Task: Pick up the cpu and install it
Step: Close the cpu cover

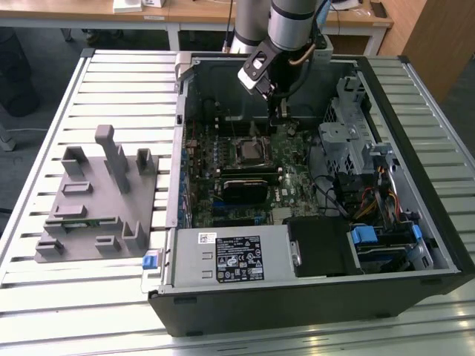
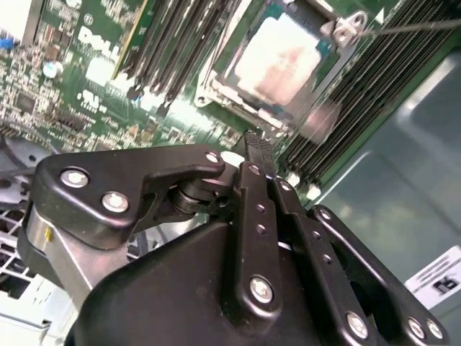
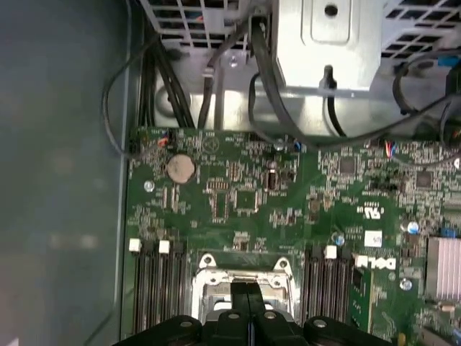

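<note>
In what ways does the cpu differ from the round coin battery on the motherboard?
The cpu is square; the coin battery is round. The cpu sits inside a metal socket frame between the memory slots, while the coin battery sits on open board nearer the cables. The gripper hangs close to the cpu, farther from the coin battery. Both are pale silver and lie flat on the green motherboard.

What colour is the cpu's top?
Pale silver; the cpu shows best in the second wrist view.
</note>
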You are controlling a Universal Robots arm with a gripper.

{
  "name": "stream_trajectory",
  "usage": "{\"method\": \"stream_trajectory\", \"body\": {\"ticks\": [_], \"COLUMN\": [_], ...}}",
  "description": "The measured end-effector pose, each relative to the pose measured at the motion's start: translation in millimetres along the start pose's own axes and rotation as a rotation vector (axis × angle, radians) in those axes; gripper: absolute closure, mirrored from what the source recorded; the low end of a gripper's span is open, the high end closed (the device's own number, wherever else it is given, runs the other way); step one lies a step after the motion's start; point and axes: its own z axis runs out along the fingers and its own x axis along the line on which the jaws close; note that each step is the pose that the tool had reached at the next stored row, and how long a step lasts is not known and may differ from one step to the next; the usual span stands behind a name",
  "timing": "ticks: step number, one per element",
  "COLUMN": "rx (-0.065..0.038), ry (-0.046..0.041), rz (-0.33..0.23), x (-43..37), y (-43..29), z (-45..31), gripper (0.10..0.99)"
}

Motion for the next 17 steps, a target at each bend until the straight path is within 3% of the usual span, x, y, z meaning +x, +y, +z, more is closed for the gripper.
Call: {"method": "stream_trajectory", "body": {"ticks": [4,11,17], "rx": [0.000,0.000,0.000], "ry": [0.0001,0.0001,0.0001], "rz": [0.000,0.000,0.000], "x": [0.4,1.0,-1.6], "y": [-9.0,-32.4,-42.1], "z": [1.0,3.5,10.2], "gripper": [0.980,0.980,0.980]}}
